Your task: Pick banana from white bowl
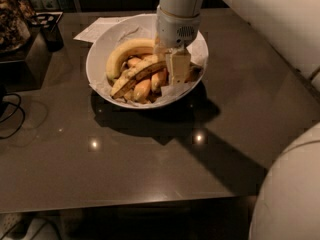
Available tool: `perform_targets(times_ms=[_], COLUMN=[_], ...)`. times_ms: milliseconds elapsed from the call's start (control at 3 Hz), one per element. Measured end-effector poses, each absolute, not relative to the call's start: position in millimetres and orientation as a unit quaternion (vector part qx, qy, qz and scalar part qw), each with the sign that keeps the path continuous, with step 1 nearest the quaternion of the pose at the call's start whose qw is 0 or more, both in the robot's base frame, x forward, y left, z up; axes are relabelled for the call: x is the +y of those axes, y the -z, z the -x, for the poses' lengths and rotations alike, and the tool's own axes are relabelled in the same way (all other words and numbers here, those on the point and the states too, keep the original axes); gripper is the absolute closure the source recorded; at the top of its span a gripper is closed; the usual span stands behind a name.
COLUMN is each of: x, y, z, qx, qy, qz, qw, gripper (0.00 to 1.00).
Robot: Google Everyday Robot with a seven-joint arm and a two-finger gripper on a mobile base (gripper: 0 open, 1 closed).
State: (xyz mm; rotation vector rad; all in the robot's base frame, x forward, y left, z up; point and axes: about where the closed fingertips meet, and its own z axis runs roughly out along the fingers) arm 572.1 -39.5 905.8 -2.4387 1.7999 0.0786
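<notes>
The white bowl [98, 54] stands at the back middle of the dark table, lined with crinkled white paper. In it the banana [137, 75], long and dull yellow with a dark brown streak, lies slantwise from lower left to upper right. A cleaner yellow curved banana [125, 53] lies behind it, and short orange-yellow ones [143, 89] in front. My gripper [177, 69] hangs straight down into the right part of the bowl, at the upper right end of the banana. Its tips are hidden among the fruit.
The bowl sits on a glossy dark table [150, 154]. A sheet of white paper [94, 30] lies behind the bowl. A dark cup [50, 31] and a box stand at the back left. Cables [12, 109] lie at the left edge. My white body [292, 194] fills the lower right.
</notes>
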Motion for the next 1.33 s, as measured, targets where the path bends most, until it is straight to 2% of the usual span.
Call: perform_targets(times_ms=[667, 1000, 1333], x=[-40, -40, -43], y=[-906, -906, -918], z=[-572, -572, -570], qx=[0.593, 0.593, 0.61], qy=[-0.026, -0.026, -0.024], qz=[0.803, 0.803, 0.787], qw=[0.055, 0.055, 0.089], gripper=[0.86, 1.0, 1.0])
